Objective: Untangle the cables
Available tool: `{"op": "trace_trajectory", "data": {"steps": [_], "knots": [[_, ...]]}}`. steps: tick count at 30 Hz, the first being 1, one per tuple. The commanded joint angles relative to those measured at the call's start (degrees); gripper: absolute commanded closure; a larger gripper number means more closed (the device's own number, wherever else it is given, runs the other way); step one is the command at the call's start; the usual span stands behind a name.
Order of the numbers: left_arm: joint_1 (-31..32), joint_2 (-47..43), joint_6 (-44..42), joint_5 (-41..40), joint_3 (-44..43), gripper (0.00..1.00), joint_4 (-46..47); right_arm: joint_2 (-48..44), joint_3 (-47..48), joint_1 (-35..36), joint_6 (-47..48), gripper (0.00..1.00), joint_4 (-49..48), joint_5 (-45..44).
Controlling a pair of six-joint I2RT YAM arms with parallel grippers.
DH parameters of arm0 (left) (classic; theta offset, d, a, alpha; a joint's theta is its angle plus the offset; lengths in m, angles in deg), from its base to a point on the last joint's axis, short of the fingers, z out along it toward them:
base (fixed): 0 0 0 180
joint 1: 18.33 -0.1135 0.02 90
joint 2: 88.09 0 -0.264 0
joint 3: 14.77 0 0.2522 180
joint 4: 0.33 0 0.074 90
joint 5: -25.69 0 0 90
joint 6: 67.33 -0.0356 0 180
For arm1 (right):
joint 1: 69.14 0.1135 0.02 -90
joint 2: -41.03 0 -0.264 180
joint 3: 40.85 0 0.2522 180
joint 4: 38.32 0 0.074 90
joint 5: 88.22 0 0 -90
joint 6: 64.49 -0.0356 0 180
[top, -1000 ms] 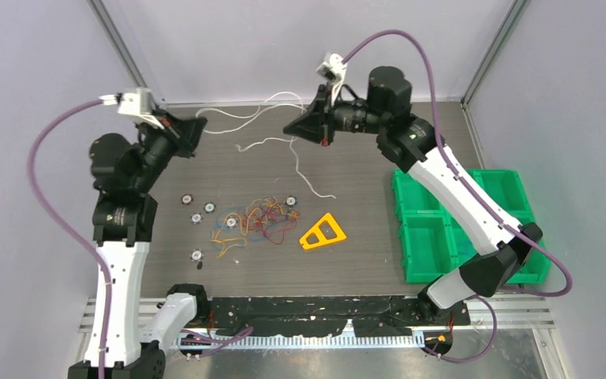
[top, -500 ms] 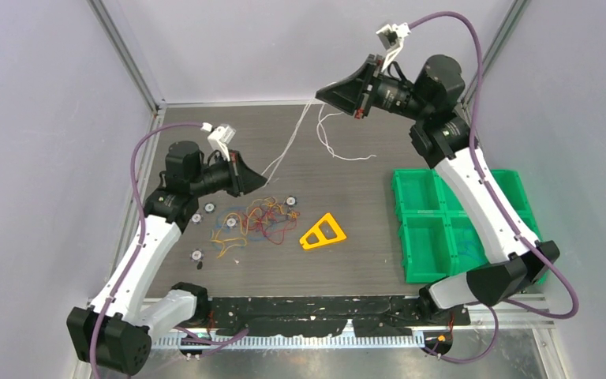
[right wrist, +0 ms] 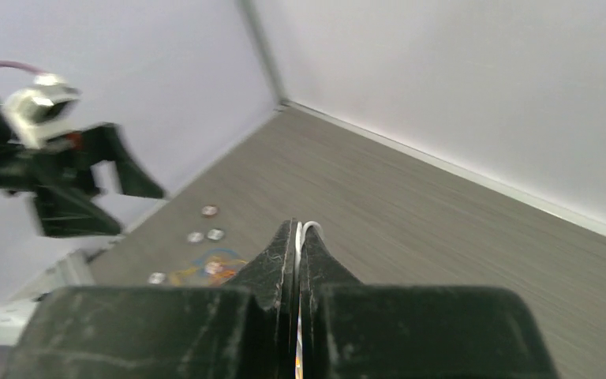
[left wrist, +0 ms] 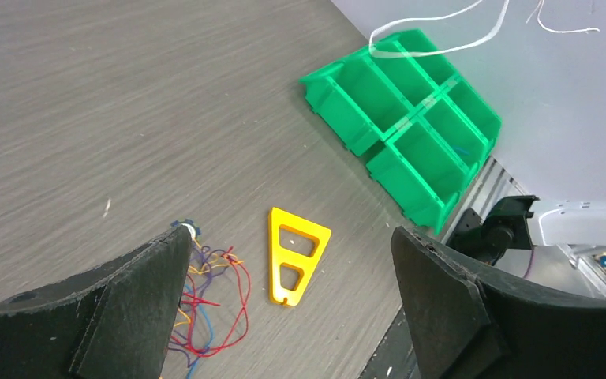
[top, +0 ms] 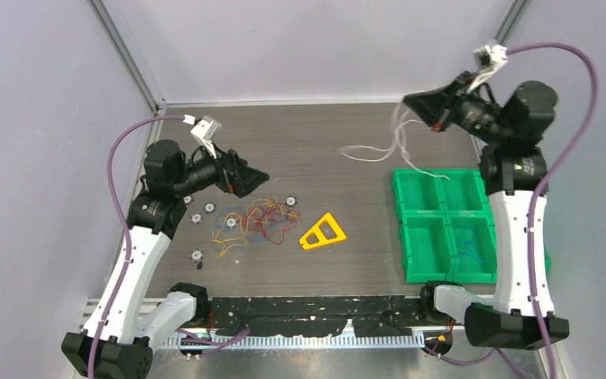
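A tangle of thin red, orange, blue and purple cables point(top: 256, 221) lies on the table left of centre, and part of it shows in the left wrist view point(left wrist: 205, 304). My left gripper point(top: 260, 178) hovers above the tangle's back edge, open point(left wrist: 290, 233) and holding nothing. My right gripper point(top: 410, 101) is raised at the back right, shut point(right wrist: 298, 226) on a white cable point(right wrist: 311, 227). That white cable point(top: 367, 151) hangs from my right gripper; the left wrist view shows it in the air point(left wrist: 434, 49).
A yellow plastic triangle point(top: 322, 232) lies right of the tangle. Green bins point(top: 442, 237) stand at the right side of the table. Several small round discs point(top: 196, 218) are scattered left of the tangle. A black rail runs along the near edge.
My left gripper has opened and let go of the white cable, staying high over the tangle. My right arm swung right and up, carrying the white cable toward the bins.
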Motion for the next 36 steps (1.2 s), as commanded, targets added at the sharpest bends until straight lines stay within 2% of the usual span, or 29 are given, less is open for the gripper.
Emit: {"op": "trace_trajectory", "data": {"steps": [1, 3, 6, 12, 16, 24, 30, 36], "knots": [[-1.32, -2.6, -2.09, -0.5, -0.57, 0.01, 0.34, -3.47, 0.55, -13.11, 13.54, 0.95, 14.4, 5.95], [-1.76, -3.88, 1.66, 2.21, 1.35, 0.01, 5.35, -3.54, 0.99, -18.58, 17.64, 0.95, 19.97, 8.72], [-1.86, -4.95, 7.47, 6.46, 4.31, 0.01, 14.03, -2.86, 3.33, -23.88, 29.84, 0.95, 31.68, 9.39], [-1.86, -4.85, 6.75, 8.09, 3.63, 0.01, 11.17, 2.37, 12.78, -34.72, 50.63, 0.95, 51.94, -0.59], [-1.86, -5.61, 7.01, 8.64, 4.74, 0.01, 11.21, 6.99, 17.61, -39.03, 58.6, 0.95, 58.98, -7.5], [-1.8, -5.28, 6.84, 8.9, 5.52, 0.01, 10.62, 11.5, 19.06, -46.23, 67.51, 0.95, 58.98, -16.92], [-1.49, -3.29, 6.9, 9.2, 4.4, 0.02, 10.28, 14.77, 16.18, -49.55, 68.94, 0.95, 52.32, -20.44], [-1.2, -2.1, 6.12, 8.97, 3.18, 0.02, 9.02, 18.61, 13.27, -49.76, 67.69, 0.95, 43.58, -21.38]]}}
